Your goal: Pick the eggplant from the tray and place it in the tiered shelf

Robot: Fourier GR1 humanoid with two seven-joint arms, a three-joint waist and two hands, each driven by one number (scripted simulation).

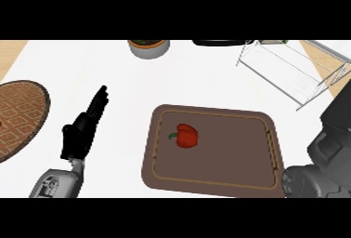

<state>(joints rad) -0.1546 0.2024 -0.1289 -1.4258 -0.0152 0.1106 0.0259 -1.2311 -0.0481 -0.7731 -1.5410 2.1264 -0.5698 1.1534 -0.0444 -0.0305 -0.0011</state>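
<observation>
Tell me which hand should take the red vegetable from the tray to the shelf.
Right, probably: its forearm sits beside the tray below the wire shelf. The open left hand is nearer the red pepper but far from the shelf.

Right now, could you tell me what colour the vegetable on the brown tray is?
Red with a green stem, in the head view.

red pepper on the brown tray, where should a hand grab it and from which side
Probably grip the red pepper across its rounded body, coming from above: it lies alone on the flat brown tray, its green stem pointing left, too thin to hold. The left hand is open beside the tray.
</observation>
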